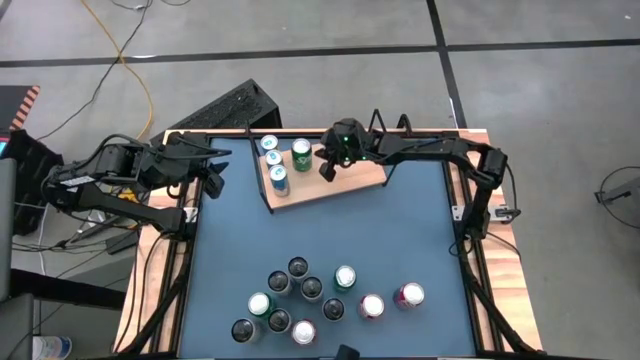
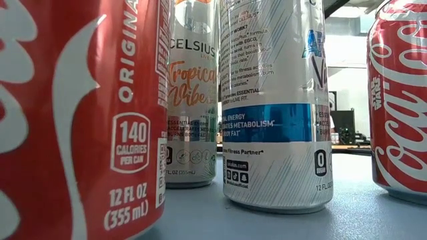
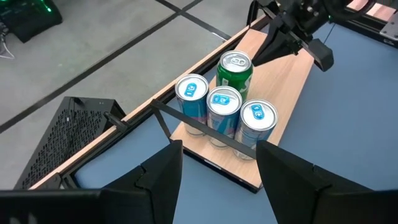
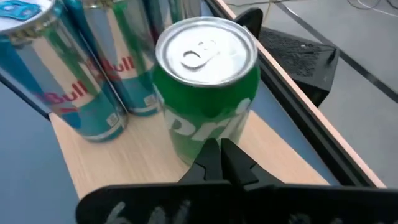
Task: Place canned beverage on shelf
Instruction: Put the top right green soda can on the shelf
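Hovering clenched, empty right gripper [image 4: 219,155] just beside green aluminium can [image 4: 206,87] on light-wood shelf [image 4: 149,155]; nudge could topple it; left gripper [image 3: 217,171] released, waiting.

Green can [image 4: 205,93]: glossy metal, brushed silver lid. Shelf [image 4: 155,168]: matt light wood. Tabletop [image 1: 330,230]: smooth matt blue.

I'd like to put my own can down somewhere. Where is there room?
The shelf is bare right of the green can, under the right gripper. The blue tabletop lies open mid-table. The can cluster at the near edge is crowded.
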You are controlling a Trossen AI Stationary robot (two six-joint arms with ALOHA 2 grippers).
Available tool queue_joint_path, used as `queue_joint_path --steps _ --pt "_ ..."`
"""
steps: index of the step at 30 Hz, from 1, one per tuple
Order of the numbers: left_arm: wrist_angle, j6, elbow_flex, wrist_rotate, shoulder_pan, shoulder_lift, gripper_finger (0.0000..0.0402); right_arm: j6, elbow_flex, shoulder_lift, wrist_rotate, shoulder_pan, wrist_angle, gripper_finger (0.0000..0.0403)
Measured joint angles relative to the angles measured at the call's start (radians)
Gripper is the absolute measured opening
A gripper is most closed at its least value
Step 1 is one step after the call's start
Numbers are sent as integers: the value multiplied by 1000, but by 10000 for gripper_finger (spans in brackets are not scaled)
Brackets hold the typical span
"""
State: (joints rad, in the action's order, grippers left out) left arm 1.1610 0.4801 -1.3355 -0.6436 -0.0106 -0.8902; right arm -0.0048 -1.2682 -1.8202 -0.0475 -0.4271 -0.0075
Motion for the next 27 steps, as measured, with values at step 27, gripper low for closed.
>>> queue_joint_path --steps 27 --pt "0 38 0 -18 0 0 193 24 -1 17 65 -31 28 0"
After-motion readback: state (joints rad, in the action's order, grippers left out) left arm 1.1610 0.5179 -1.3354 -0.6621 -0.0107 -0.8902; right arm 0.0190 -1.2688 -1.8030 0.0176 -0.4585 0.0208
